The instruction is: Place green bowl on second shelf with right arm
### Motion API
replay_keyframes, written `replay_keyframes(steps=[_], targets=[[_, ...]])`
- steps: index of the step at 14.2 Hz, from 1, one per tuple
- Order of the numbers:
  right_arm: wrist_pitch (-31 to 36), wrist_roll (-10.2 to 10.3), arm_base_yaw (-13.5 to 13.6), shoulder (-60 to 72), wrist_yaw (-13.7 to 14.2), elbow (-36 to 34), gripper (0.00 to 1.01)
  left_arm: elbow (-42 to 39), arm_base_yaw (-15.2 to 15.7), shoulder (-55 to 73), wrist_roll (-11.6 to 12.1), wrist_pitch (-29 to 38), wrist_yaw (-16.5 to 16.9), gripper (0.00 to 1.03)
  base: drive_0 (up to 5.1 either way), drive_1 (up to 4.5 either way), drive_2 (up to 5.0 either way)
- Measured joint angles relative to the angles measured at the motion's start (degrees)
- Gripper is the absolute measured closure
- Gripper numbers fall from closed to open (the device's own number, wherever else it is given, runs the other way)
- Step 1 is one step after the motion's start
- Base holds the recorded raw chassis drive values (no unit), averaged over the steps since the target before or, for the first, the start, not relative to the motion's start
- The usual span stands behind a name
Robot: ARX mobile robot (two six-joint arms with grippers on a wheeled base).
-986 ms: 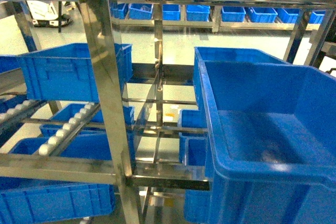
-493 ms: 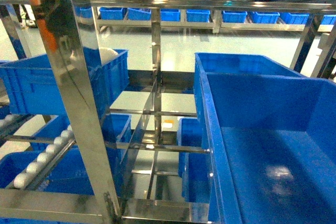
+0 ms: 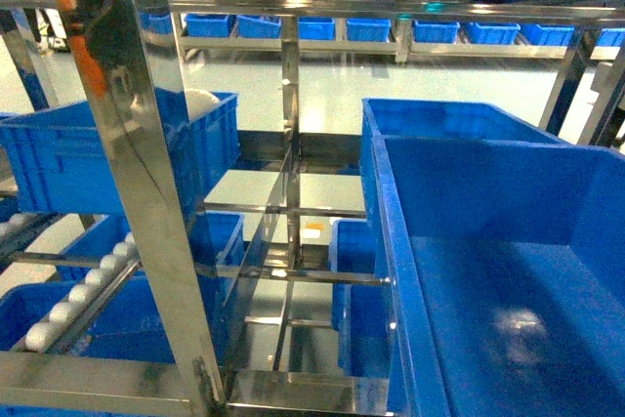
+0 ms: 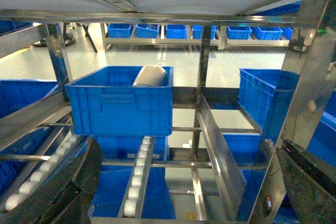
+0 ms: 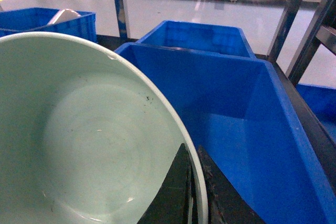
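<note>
You see one green bowl (image 5: pixel 89 145), mouth facing the wrist camera, above two blue bins (image 5: pixel 247 129). Your right gripper (image 5: pixel 191 192) pinches its rim; left jaws' state is unclear

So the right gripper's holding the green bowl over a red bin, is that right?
Not quite: the bin is blue, not red, as the right wrist view shows. The right gripper does hold the green bowl by its rim above it.
</note>
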Motion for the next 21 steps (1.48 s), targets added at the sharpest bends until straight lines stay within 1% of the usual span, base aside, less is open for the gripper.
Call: replay_keyframes(steps=[1, 3, 4, 6, 7, 8, 10, 11, 13, 14, 15, 16, 17, 18, 19, 20, 21], targets=[[4.4, -0.4, 0.5, 4.7, 0.7, -0.1, 0.99, 0.0, 0.0, 0.0, 0.0, 0.0, 0.0, 0.05, -5.0, 2.43, 2.4], [10.5, -0.5, 1.1, 13.3, 0.8, 0.5, 0.99, 0.0, 0.0, 0.0, 0.0, 0.0, 0.0, 0.05, -5.0, 2.43, 2.4], [13.8, -0.9, 1.3, 18.3, 0.8, 1.2, 0.99, 0.0, 0.0, 0.0, 0.0, 0.0, 0.0, 0.05, -5.0, 2.43, 2.4], [17.7, -1.1, 1.4, 26.1, 0.7, 3.1, 0.99, 0.0, 0.0, 0.0, 0.0, 0.0, 0.0, 0.05, -5.0, 2.43, 2.4], [18.7, -1.1, 1.4, 29.1, 0.7, 4.1, 0.99, 0.0, 0.0, 0.0, 0.0, 0.0, 0.0, 0.05, -5.0, 2.43, 2.4], [19.2, -1.4, 1.4, 32.8, 0.1, 5.6, 0.99, 0.0, 0.0, 0.0, 0.0, 0.0, 0.0, 0.05, -5.0, 2.43, 2.4], [21.5, -1.7, 1.4, 40.4, -0.3, 9.2, 0.99, 0.0, 0.0, 0.0, 0.0, 0.0, 0.0, 0.05, -5.0, 2.43, 2.4], [22.3, -2.0, 1.6, 44.7, -0.3, 12.2, 0.99, 0.0, 0.0, 0.0, 0.0, 0.0, 0.0, 0.05, -5.0, 2.43, 2.4], [22.1, -2.9, 1.8, 53.3, -0.5, 18.9, 0.99, 0.0, 0.0, 0.0, 0.0, 0.0, 0.0, 0.05, -5.0, 2.43, 2.4], [20.5, -4.3, 1.4, 57.2, -1.2, 22.1, 0.99, 0.0, 0.0, 0.0, 0.0, 0.0, 0.0, 0.05, -5.0, 2.43, 2.4], [19.6, -5.2, 0.4, 60.5, -1.7, 24.2, 0.99, 0.0, 0.0, 0.0, 0.0, 0.0, 0.0, 0.05, -5.0, 2.43, 2.4], [18.4, -6.1, -0.6, 62.6, -2.2, 25.9, 0.99, 0.0, 0.0, 0.0, 0.0, 0.0, 0.0, 0.05, -5.0, 2.43, 2.4], [17.8, -6.6, -1.6, 64.8, -2.3, 27.6, 0.99, 0.0, 0.0, 0.0, 0.0, 0.0, 0.0, 0.05, -5.0, 2.43, 2.4], [16.5, -7.3, -2.5, 66.6, -3.1, 29.5, 0.99, 0.0, 0.0, 0.0, 0.0, 0.0, 0.0, 0.05, -5.0, 2.43, 2.4], [15.0, -7.6, -3.2, 67.9, -4.6, 30.7, 0.99, 0.0, 0.0, 0.0, 0.0, 0.0, 0.0, 0.05, -5.0, 2.43, 2.4], [15.9, -7.8, -3.5, 70.3, -6.0, 31.1, 0.99, 0.0, 0.0, 0.0, 0.0, 0.0, 0.0, 0.05, -5.0, 2.43, 2.4], [16.0, -7.8, -2.8, 70.7, -6.6, 31.1, 0.99, 0.0, 0.0, 0.0, 0.0, 0.0, 0.0, 0.05, -5.0, 2.43, 2.4]])
